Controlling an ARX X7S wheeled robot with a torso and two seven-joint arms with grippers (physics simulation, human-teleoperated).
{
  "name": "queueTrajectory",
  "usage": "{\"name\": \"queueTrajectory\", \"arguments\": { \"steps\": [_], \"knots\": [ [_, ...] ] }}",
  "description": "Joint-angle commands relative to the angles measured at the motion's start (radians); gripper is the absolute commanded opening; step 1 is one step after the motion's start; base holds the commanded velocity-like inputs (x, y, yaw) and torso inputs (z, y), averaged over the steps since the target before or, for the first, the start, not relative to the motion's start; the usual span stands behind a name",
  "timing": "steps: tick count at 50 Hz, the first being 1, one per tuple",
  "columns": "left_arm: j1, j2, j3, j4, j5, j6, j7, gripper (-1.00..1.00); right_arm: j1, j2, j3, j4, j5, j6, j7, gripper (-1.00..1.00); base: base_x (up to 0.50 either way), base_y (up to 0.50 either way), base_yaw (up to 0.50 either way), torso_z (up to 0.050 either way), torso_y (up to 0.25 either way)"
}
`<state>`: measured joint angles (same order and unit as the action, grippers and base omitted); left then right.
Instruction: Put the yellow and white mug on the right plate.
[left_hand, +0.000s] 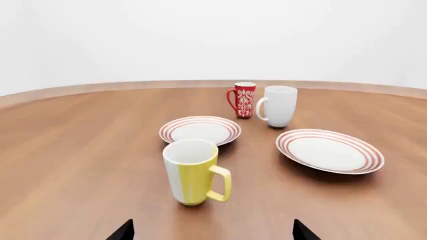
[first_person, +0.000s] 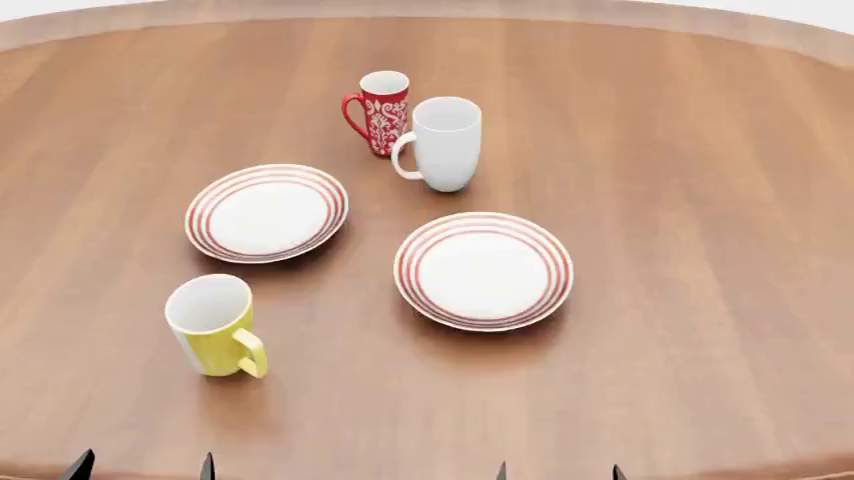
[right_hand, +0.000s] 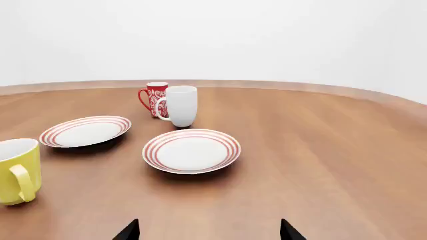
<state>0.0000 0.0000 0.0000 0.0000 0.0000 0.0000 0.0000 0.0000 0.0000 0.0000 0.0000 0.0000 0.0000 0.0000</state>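
A: Status on the yellow and white mug?

B: Upright on the bench, near the front edge on the left, handle towards the robot and a bit right. Untouched — nothing holding it. The left plate sits just beyond it, apart.

A: Right plate?

B: Centre of the bench, nothing on it. Well apart from the yellow mug. The white mug stands just behind it, with the red patterned mug close beside that one, further back.

A: Fingers?

B: Left gripper — only two dark finger tips show at the wrist view's edge, spread wide, nothing between them. Right gripper the same: spread, holding nothing. Both sit short of the bench's front edge.
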Motion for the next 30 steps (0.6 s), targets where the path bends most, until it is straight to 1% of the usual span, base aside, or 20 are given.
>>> {"name": "queueTrajectory", "arguments": {
  "steps": [1,6,20,27,30],
  "knots": [
    [-0.002,-0.017,0.023,-0.006,-0.004,0.003,-0.021,1.0,-0.001,0.014,-0.029,0.008,0.027,0.007,0.005,1.0,0.0,0.0,0.0,0.0,0.0],
    [0.0,-0.034,0.039,0.001,-0.028,0.001,-0.038,1.0,-0.005,0.034,-0.07,0.018,0.009,-0.02,0.037,1.0,0.0,0.0,0.0,0.0,0.0],
    [-0.006,-0.058,0.075,-0.021,-0.068,0.019,-0.058,1.0,0.01,0.054,-0.067,0.008,0.082,-0.002,0.082,1.0,0.0,0.0,0.0,0.0,0.0],
    [-0.006,-0.07,0.089,-0.026,-0.074,0.023,-0.067,1.0,0.002,0.07,-0.072,-0.018,0.127,0.005,0.069,1.0,0.0,0.0,0.0,0.0,0.0],
    [-0.008,-0.075,0.094,-0.03,-0.075,0.023,-0.072,1.0,-0.001,0.076,-0.076,-0.025,0.13,0.006,0.073,1.0,0.0,0.19,0.0,0.0,0.0]
  ]
}}
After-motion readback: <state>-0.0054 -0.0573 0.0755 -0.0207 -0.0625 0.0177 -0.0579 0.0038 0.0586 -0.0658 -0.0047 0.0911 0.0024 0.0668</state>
